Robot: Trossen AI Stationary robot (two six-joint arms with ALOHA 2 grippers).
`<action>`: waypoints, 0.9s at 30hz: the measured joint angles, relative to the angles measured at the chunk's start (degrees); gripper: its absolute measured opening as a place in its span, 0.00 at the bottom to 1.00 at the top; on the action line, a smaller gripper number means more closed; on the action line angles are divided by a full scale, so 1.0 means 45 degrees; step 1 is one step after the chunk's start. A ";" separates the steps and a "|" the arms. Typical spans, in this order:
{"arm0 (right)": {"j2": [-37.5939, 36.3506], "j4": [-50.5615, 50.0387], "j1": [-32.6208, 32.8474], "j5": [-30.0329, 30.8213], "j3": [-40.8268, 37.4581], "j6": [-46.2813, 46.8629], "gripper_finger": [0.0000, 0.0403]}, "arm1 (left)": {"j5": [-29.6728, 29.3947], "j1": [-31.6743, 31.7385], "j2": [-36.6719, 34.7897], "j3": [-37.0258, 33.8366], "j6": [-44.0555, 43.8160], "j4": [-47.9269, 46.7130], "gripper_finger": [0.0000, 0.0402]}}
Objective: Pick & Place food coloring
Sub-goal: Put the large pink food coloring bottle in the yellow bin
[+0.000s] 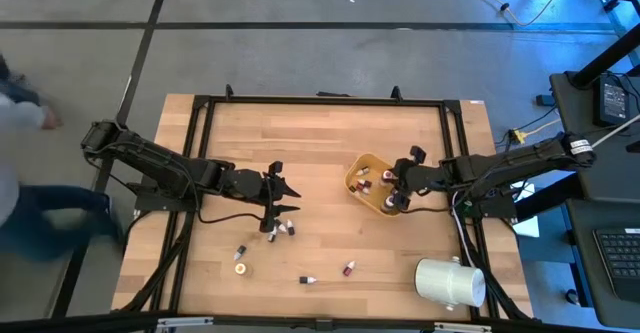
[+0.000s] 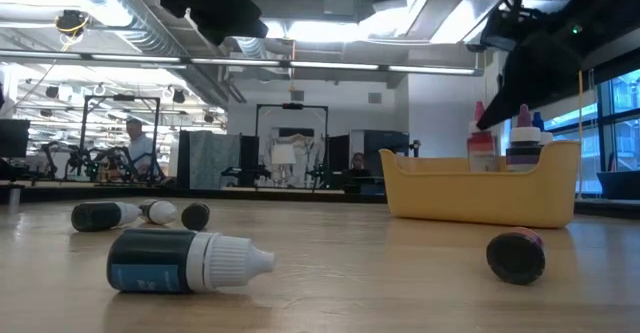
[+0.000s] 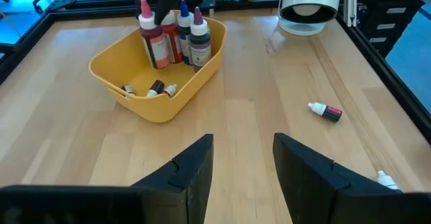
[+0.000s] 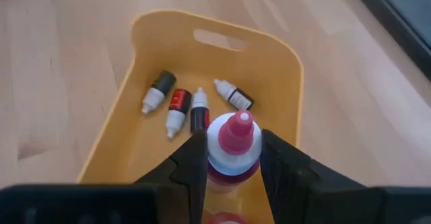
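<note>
Clamping a red-capped dropper bottle (image 4: pixel 232 146), the right gripper (image 4: pixel 232 158) is held over the yellow bowl (image 4: pixel 283 62); the left gripper (image 3: pixel 242 163), at nine o'clock, is spread empty.

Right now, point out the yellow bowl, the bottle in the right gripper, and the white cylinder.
yellow bowl (image 3: pixel 116 81): left wrist view, bare outer wall.
red-capped bottle (image 4: pixel 234 143): right wrist view, white shoulder, between the right gripper's fingers.
white cylinder (image 1: pixel 448 281): high view, side wall.

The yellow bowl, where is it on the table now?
In the high view, the yellow bowl sits right of the table's centre, with the right claw over its right end and the white cylinder nearer the front-right corner.
</note>
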 joint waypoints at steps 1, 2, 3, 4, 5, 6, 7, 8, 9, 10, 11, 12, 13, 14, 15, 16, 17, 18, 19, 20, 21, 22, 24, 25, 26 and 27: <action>0.0000 0.0004 -0.0092 -0.0147 -0.0030 0.0001 0.29 | 0.0000 0.0000 0.0000 -0.0001 0.0000 0.0000 0.37; -0.0004 -0.0002 -0.0183 -0.0303 -0.0069 0.0054 0.29 | 0.0000 0.0000 0.0000 -0.0003 0.0000 0.0000 0.38; 0.0000 -0.0025 -0.0266 -0.0471 -0.0096 0.0157 0.29 | 0.0000 0.0000 0.0000 0.0000 0.0000 0.0000 0.38; 0.0000 -0.0030 -0.0341 -0.0675 -0.0119 0.0250 0.29 | 0.0000 0.0000 0.0000 0.0000 0.0000 0.0000 0.38; -0.0005 -0.0011 -0.0415 -0.0847 -0.0161 0.0259 0.30 | 0.0000 0.0000 0.0000 -0.0002 0.0000 0.0000 0.38; -0.0005 -0.0007 -0.0470 -0.0983 -0.0207 0.0259 0.30 | 0.0000 -0.0001 0.0000 0.0000 0.0004 0.0000 0.38; -0.0003 -0.0012 -0.0517 -0.0997 -0.0253 0.0259 0.30 | 0.0000 0.0000 0.0000 0.0000 0.0004 0.0000 0.38; -0.0002 -0.0034 -0.0543 -0.0998 -0.0287 0.0259 0.30 | 0.0000 -0.0001 0.0000 0.0000 0.0001 0.0000 0.38; 0.0000 -0.0036 -0.0566 -0.0999 -0.0305 0.0244 0.30 | 0.0000 0.0000 0.0000 0.0000 0.0000 0.0000 0.38; 0.0000 -0.0038 -0.0590 -0.0994 -0.0307 0.0206 0.30 | 0.0000 -0.0001 0.0000 -0.0001 0.0005 0.0000 0.38; 0.0000 -0.0030 -0.0612 -0.0999 -0.0307 0.0172 0.30 | 0.0000 -0.0001 0.0000 0.0000 0.0005 0.0000 0.38; 0.0000 -0.0030 -0.0635 -0.1001 -0.0307 0.0106 0.30 | 0.0000 -0.0002 0.0000 0.0000 0.0005 0.0000 0.38; 0.0000 -0.0035 -0.0665 -0.1014 -0.0307 -0.0035 0.30 | 0.0000 -0.0004 0.0000 0.0000 0.0005 0.0000 0.37; 0.0000 -0.0042 -0.0692 -0.1030 -0.0307 -0.0085 0.30 | -0.0002 -0.0001 0.0000 0.0000 0.0000 0.0000 0.37; 0.0000 -0.0055 -0.0705 -0.1033 -0.0307 -0.0121 0.30 | 0.0000 0.0000 0.0000 -0.0005 0.0001 0.0000 0.37; 0.0000 -0.0094 -0.0712 -0.1033 -0.0307 -0.0130 0.30 | 0.0000 -0.0003 0.0000 -0.0002 0.0000 0.0000 0.37; 0.0000 -0.0128 -0.0712 -0.1033 -0.0307 -0.0140 0.30 | 0.0000 0.0000 0.0000 -0.0003 0.0002 0.0000 0.37; 0.0000 -0.0173 -0.0712 -0.1033 -0.0307 -0.0140 0.30 | 0.0000 -0.0005 0.0000 0.0000 0.0000 0.0000 0.38; 0.0000 -0.0234 -0.0712 -0.1033 -0.0307 -0.0130 0.30 | 0.0000 0.0000 0.0000 -0.0005 0.0005 0.0000 0.38; 0.0000 -0.0308 -0.0712 -0.1038 -0.0307 -0.0116 0.30 | 0.0000 -0.0002 0.0000 0.0000 0.0002 0.0000 0.38; 0.0004 -0.0344 -0.0712 -0.1038 -0.0307 -0.0111 0.30 | 0.0000 0.0000 0.0000 0.0000 0.0005 0.0000 0.38; 0.0005 -0.0337 -0.0712 -0.1038 -0.0307 -0.0114 0.30 | 0.0000 -0.0002 0.0000 -0.0004 0.0005 0.0000 0.38; 0.0005 -0.0316 -0.0712 -0.1038 -0.0307 -0.0115 0.30 | -0.0001 -0.0001 0.0000 -0.0002 0.0004 0.0000 0.38; 0.0005 -0.0293 -0.0712 -0.1038 -0.0307 -0.0115 0.31 | -0.0002 0.0000 0.0000 0.0000 0.0005 0.0000 0.38; 0.0005 -0.0231 -0.0711 -0.1038 -0.0307 -0.0116 0.32 | 0.0000 -0.0002 0.0000 -0.0002 0.0005 0.0000 0.38; 0.0005 -0.0138 -0.0711 -0.1039 -0.0307 -0.0113 0.33 | 0.0000 -0.0004 0.0000 0.0000 0.0004 0.0000 0.38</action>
